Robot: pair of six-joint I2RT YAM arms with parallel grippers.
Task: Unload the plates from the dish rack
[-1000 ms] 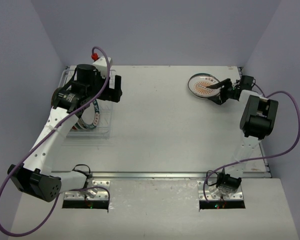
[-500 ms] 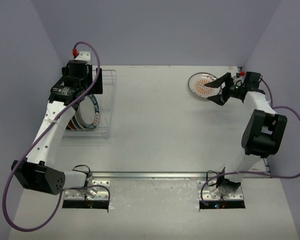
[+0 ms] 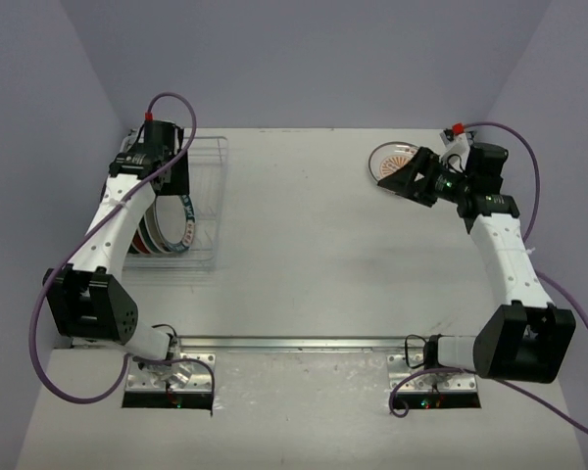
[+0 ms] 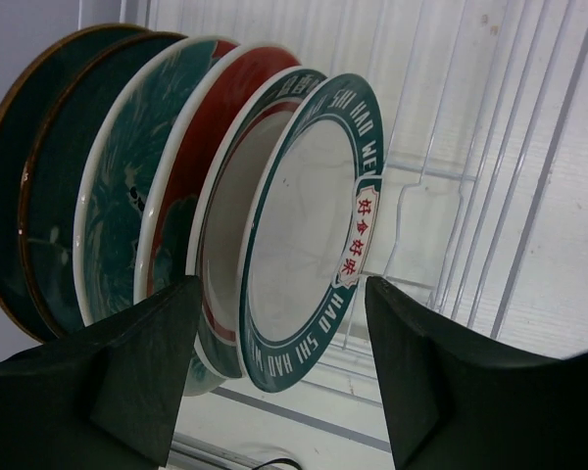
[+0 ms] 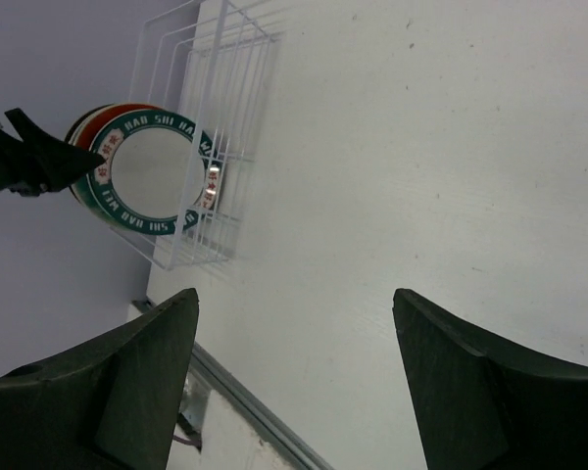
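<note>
A: What's different from a second ago?

B: The right hand (image 3: 412, 181) has let go of the sunburst plate (image 3: 388, 158) and lifted off it. Its fingers stand wide with nothing between them. That plate lies flat on the tabletop (image 3: 314, 245), towards the far right corner.

A: And the left?

B: The left hand (image 4: 282, 289) has swung over the dish rack (image 3: 208, 196) and come down on the plates (image 3: 176, 230) standing on edge inside it. Its fingers stand apart, not gripping. The green-rimmed plate (image 4: 304, 225) at the front sits between them, untouched as far as I can see.

A: So one is out and the next is being taken?

B: I'd judge so — several are still racked, the red plate (image 4: 191, 166) among them.

A: The room?

B: A white tabletop, faintly scuffed, closed in by plain lavender walls (image 3: 304, 59) — nothing more.
</note>
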